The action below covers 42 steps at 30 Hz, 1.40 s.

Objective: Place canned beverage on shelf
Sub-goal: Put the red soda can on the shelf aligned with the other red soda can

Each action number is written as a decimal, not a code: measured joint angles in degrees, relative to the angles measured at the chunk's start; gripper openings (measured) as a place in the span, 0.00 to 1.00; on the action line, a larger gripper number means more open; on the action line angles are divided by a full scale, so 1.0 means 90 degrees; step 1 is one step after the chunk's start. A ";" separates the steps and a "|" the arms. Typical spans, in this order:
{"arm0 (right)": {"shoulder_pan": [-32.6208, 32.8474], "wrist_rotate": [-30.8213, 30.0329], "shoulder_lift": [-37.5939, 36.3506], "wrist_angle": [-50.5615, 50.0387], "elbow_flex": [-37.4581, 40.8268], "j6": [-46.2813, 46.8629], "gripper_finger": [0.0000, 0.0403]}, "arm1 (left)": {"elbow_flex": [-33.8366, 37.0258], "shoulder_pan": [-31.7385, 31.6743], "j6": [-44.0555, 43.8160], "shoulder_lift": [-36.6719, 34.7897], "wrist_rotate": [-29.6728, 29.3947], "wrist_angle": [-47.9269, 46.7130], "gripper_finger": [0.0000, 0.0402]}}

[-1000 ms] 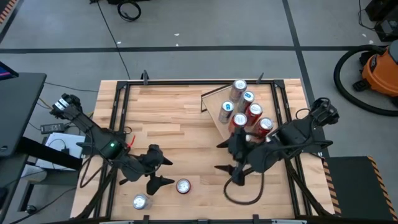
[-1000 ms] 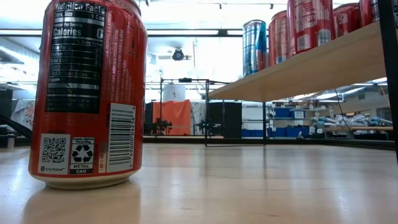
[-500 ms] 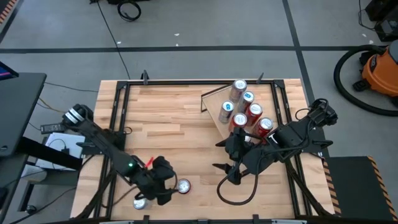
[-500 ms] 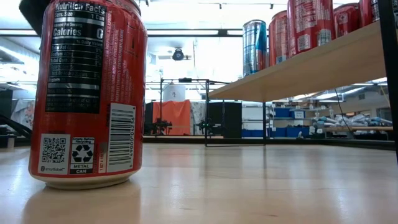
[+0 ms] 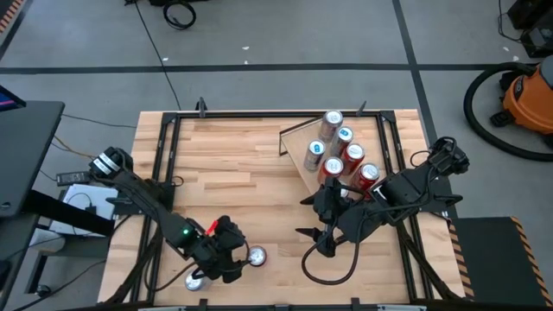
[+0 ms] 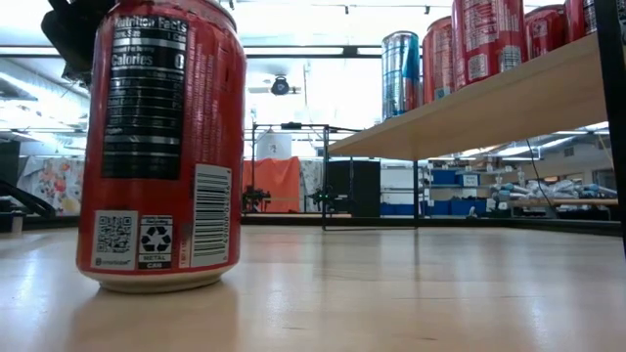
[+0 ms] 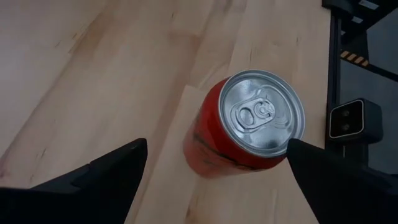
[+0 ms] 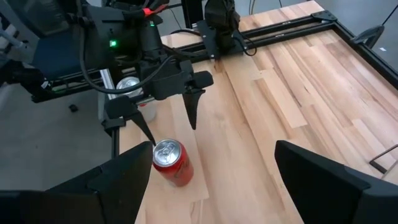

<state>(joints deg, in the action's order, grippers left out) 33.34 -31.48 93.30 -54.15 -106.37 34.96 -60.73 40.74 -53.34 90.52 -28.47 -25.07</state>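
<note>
A red beverage can (image 7: 249,124) stands upright on the tabletop near its front edge (image 5: 257,256) and fills the left of the low view (image 6: 161,147). My left gripper (image 7: 217,141) is open and slants down over the can, with one finger on each side of the can's top (image 8: 169,152). My right gripper (image 5: 302,216) hangs open above the table's middle, in front of the shelf (image 5: 298,138). The shelf plank (image 6: 489,108) carries several upright cans (image 5: 346,155). My left gripper straddles the red can's top from above, slanting down from the table's left. One fingertip (image 7: 298,152) stands right at the can's rim (image 7: 302,127). I cannot tell whether it touches.
A silver can (image 5: 194,281) stands at the table's front left corner, close behind my left gripper. Black frame rails (image 5: 164,173) run along the table's left and right sides. Bare wood (image 5: 233,164) lies between the red can and the shelf.
My left gripper has come down and toward the table's near edge, and now stands over the red can with its fingers still wide. The can, still upright, has slid a little toward the table's right.
</note>
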 joint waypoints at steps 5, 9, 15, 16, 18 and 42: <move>0.0002 0.0002 0.0000 0.0001 0.0000 0.0000 0.86 | -0.0019 -0.0006 0.0135 -0.0064 -0.0012 -0.0111 0.99; 0.0002 0.0002 -0.0002 0.0001 0.0000 0.0000 0.86 | -0.0182 -0.0011 0.0468 -0.0136 0.0096 -0.0445 0.99; 0.0002 0.0003 -0.0005 0.0004 -0.0002 0.0008 0.86 | -0.0396 -0.0006 0.0908 -0.0148 0.0832 -0.0592 0.99; 0.0002 0.0005 -0.0005 0.0005 -0.0002 0.0038 0.86 | -0.0396 -0.0001 0.0908 -0.0148 0.0863 -0.0548 0.99; 0.0002 0.0005 -0.0005 0.0005 -0.0002 0.0122 0.86 | -0.0403 -0.0003 0.0933 -0.0137 0.0869 -0.0498 0.99; 0.0002 0.0005 -0.0007 0.0046 -0.0005 0.0158 0.86 | -0.0410 -0.0334 0.0744 0.0563 0.0795 -0.0863 0.99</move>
<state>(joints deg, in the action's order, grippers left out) 33.36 -31.44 93.23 -53.74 -106.41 36.38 -64.42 37.74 -46.64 95.59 -21.31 -32.84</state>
